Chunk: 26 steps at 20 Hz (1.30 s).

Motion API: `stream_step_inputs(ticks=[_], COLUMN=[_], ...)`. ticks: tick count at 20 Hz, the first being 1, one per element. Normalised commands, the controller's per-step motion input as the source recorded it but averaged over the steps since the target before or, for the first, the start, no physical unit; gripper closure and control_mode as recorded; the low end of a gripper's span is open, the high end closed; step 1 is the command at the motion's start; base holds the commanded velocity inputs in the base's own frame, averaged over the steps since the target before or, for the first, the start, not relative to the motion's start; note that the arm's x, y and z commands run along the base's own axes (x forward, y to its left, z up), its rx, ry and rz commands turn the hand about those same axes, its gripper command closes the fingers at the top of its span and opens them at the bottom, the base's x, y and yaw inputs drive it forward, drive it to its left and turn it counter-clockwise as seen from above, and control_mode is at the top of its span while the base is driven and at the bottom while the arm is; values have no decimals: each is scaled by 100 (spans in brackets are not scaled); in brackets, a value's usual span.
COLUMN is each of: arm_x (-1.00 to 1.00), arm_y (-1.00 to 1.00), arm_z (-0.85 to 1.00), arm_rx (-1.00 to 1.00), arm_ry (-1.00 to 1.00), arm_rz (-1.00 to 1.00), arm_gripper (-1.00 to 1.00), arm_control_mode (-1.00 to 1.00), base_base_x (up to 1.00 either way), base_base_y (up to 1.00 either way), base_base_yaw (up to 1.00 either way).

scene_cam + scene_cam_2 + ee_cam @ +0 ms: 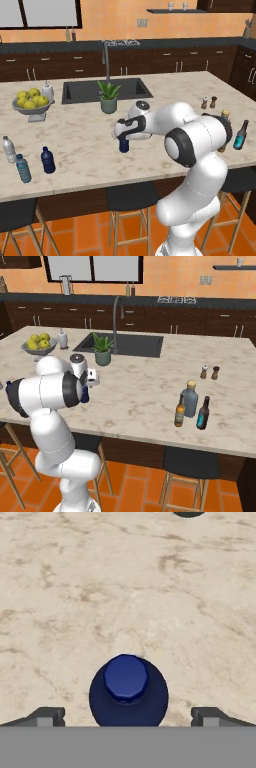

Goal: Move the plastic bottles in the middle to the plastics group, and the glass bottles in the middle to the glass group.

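Bare marble (150,587) rings the navy bottle (128,693) — potted plant (108,97) perhaps nearest obstacle.

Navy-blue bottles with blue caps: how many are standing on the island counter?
2. One navy bottle stands at the counter's left end, beside the clear and teal bottles. The other navy bottle stands mid-counter, directly under the open gripper, half hidden by the hand.
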Motion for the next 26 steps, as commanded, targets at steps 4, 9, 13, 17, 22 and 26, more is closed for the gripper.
stream_step_inputs(ticks=[4, 9, 13, 17, 22, 26], arm_x=[0, 0, 0, 0, 0, 0], arm_y=[0, 0, 1, 4, 0, 0], arm_z=[-17, -13, -11, -12, 0, 1], arm_rx=[0, 0, 0, 0, 0, 0], arm_ry=[-2, -5, -6, -8, 0, 0], arm_rz=[0, 0, 0, 0, 0, 0], arm_gripper=[-100, -100, -100, -100, 100, 100], arm_control_mode=[-100, -100, -100, -100, -100, -100], base_base_x=[0, 0, 0, 0, 0, 0], base_base_y=[0, 0, 0, 0, 0, 0], base_base_yaw=[0, 0, 0, 0, 0, 0])
